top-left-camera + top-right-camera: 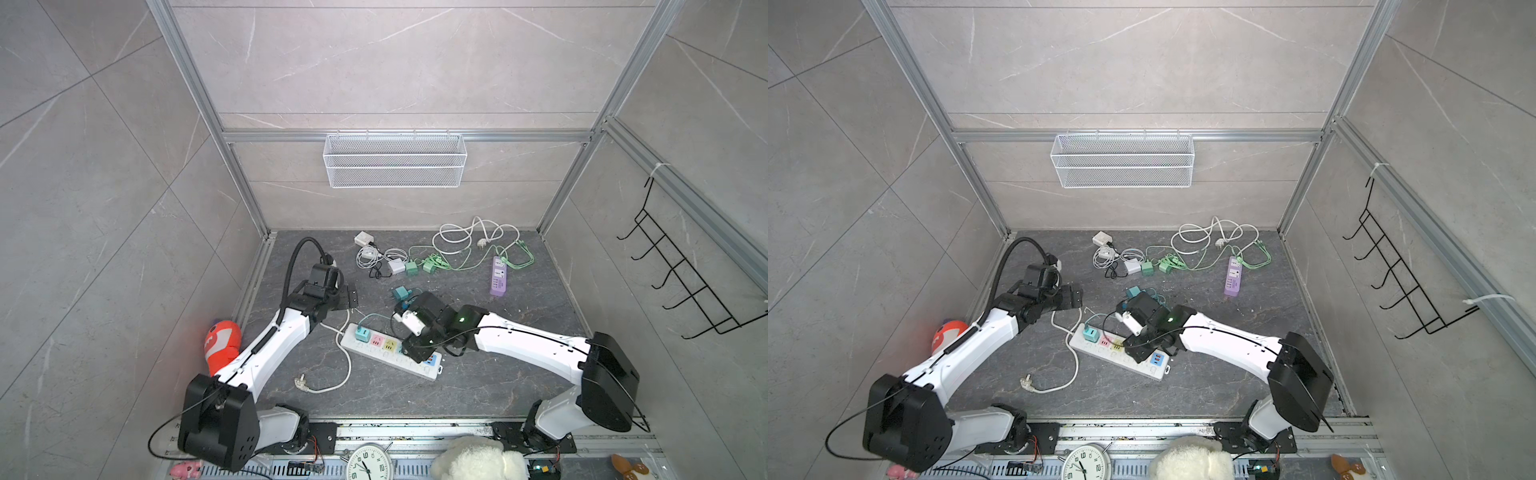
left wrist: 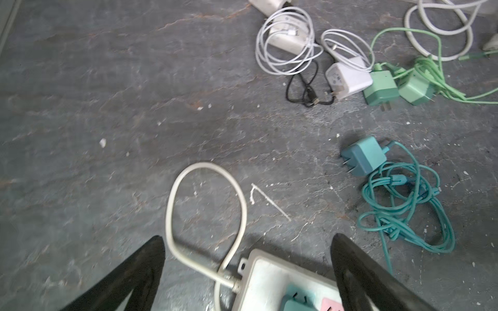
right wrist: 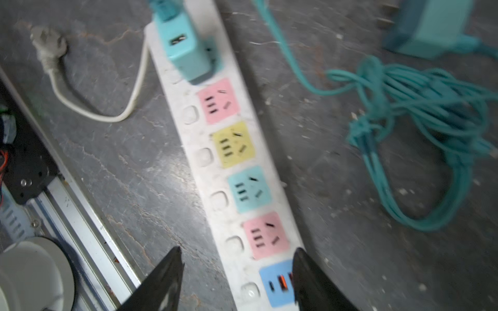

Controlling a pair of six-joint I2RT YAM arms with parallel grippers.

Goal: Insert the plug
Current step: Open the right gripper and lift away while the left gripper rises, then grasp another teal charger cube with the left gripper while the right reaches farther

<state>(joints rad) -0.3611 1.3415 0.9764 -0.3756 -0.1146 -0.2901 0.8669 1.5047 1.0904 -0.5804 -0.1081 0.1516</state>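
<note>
A white power strip (image 1: 374, 352) (image 1: 1100, 353) (image 3: 204, 172) with coloured sockets lies slantwise on the dark floor. A teal plug (image 1: 360, 333) (image 1: 1089, 333) (image 3: 186, 48) sits upright in its end socket, by the cord. My right gripper (image 1: 422, 353) (image 3: 237, 258) hovers open over the strip's other end, fingers either side of the last pink socket and the blue USB panel. My left gripper (image 1: 353, 298) (image 2: 248, 237) stands wide open just beyond the cord end, holding nothing. A second teal charger (image 1: 401, 293) (image 2: 363, 156) lies loose with its coiled cable.
The strip's white cord loops to its plug (image 1: 301, 382) near the front. White and green chargers with cables (image 1: 411, 266) and a purple strip (image 1: 498, 278) lie at the back. A wire basket (image 1: 395, 160) hangs on the back wall; an orange toy (image 1: 222, 345) sits left.
</note>
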